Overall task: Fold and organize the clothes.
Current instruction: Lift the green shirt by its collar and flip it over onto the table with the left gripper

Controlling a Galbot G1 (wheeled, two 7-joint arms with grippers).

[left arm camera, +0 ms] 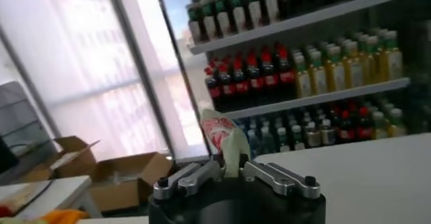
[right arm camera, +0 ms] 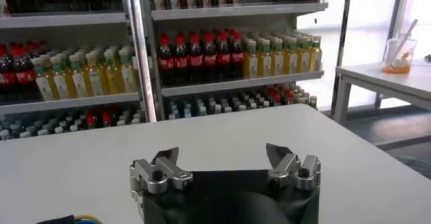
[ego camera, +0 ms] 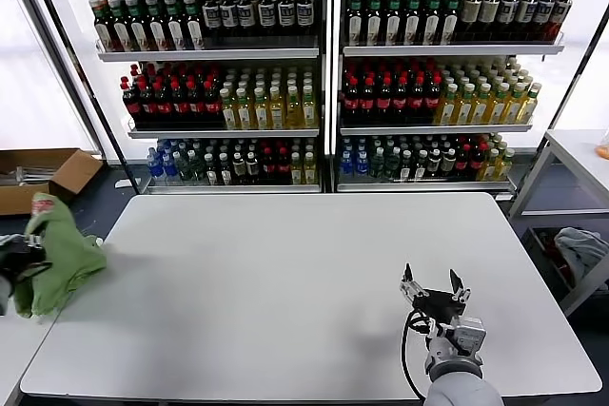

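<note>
At the left edge of the table (ego camera: 285,292), the green shirt (ego camera: 59,256) is held bunched up by the left gripper (left arm camera: 232,171), partly over the table's edge and hanging in loose folds. In the left wrist view, the jaws are seen closed tight on a fold of the cloth, and a strip of green fabric with the red-and-white print is seen standing up from between them. At the near right of the table, the right gripper (ego camera: 435,286) is held well above the surface with its jaws spread wide and nothing between them. Behind the table, shelves (ego camera: 324,49) of bottles are seen along the far wall. A cardboard box (ego camera: 43,176) is seen on the floor at the far left.
</note>
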